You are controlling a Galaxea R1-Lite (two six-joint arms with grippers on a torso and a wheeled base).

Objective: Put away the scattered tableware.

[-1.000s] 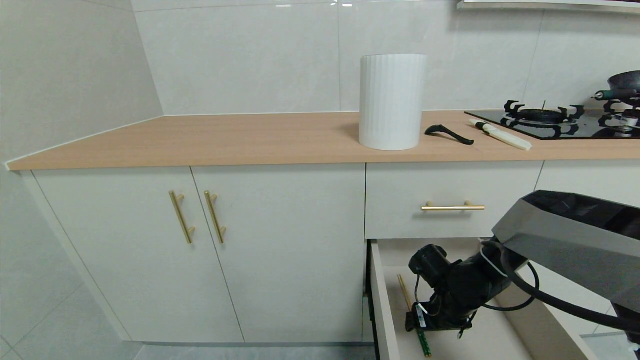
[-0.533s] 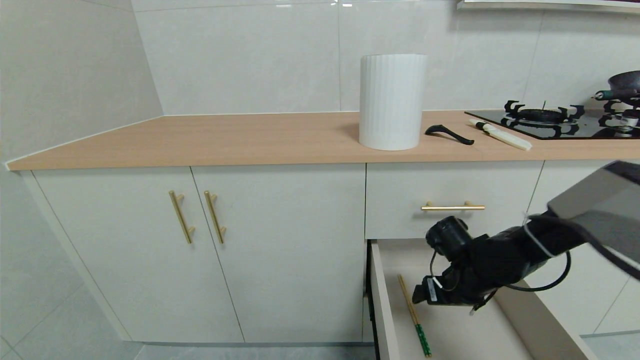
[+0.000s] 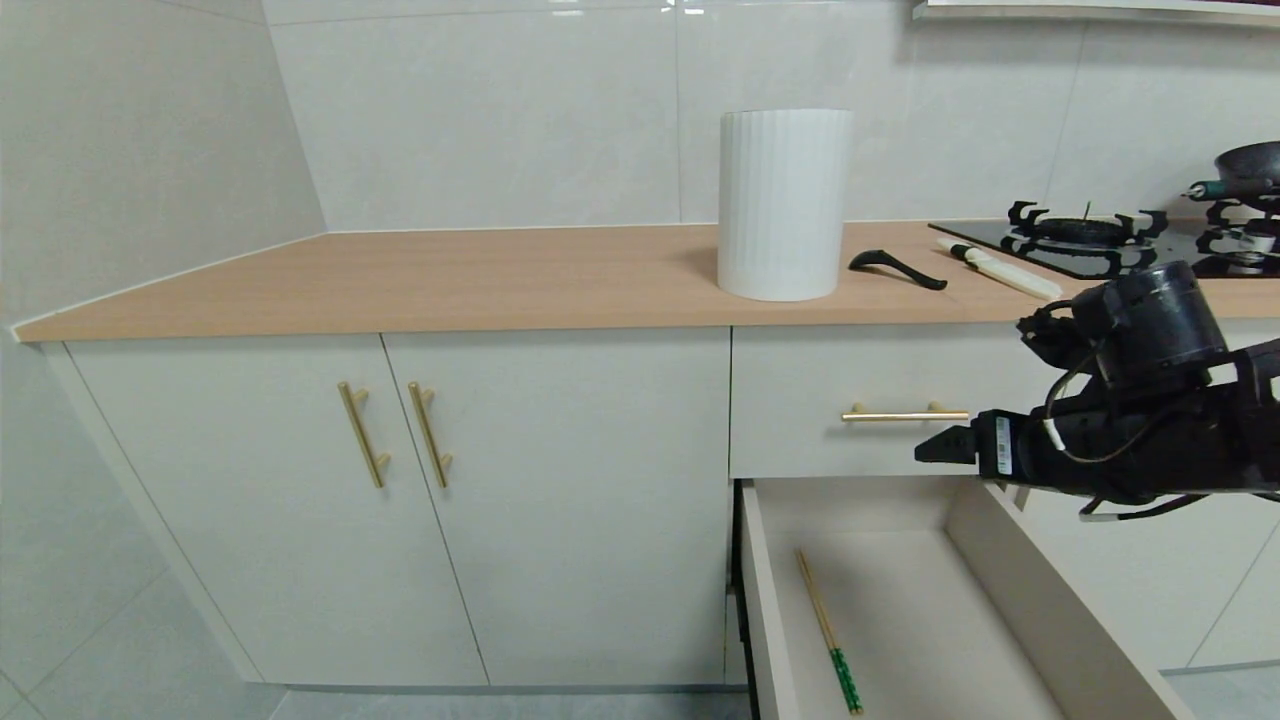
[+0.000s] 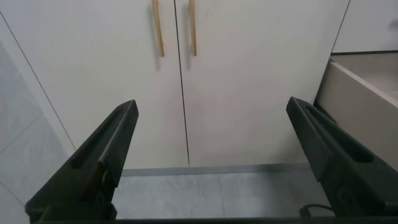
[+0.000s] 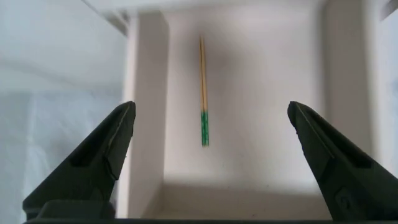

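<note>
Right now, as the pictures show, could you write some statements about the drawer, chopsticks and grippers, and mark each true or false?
The chopsticks lie inside the open lower drawer. True.
The right gripper holds the chopsticks. False: it is open and empty, above the drawer.
The white ribbed container stands on the countertop. True.
The upper drawer is pulled out. False: it is shut.
The left gripper is open, facing the cabinet doors. True.

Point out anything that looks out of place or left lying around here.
Two things lie loose on the countertop, right of the white canister and beside the hob: a black utensil and a cream knife. The lower drawer stands pulled open with a pair of chopsticks lying in it. Nothing looks spilled or broken.
</note>
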